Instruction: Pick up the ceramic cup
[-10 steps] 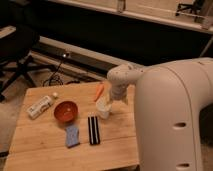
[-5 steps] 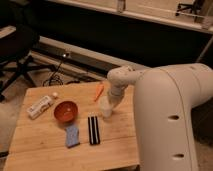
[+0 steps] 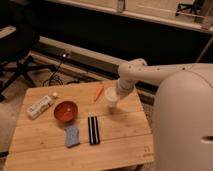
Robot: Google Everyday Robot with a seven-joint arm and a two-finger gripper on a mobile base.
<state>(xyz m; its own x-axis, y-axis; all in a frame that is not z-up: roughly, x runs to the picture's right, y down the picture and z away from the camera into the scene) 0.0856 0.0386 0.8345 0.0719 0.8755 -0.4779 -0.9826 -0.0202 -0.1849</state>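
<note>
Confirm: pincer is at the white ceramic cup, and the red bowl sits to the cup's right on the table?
Not quite. In the camera view the pincer is at the ceramic cup, but the red bowl sits to the cup's left on the wooden table, not its right.

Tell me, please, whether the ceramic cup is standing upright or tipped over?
Upright: the ceramic cup shows its round white rim on top, near the table's far edge. The gripper is right at it.
</note>
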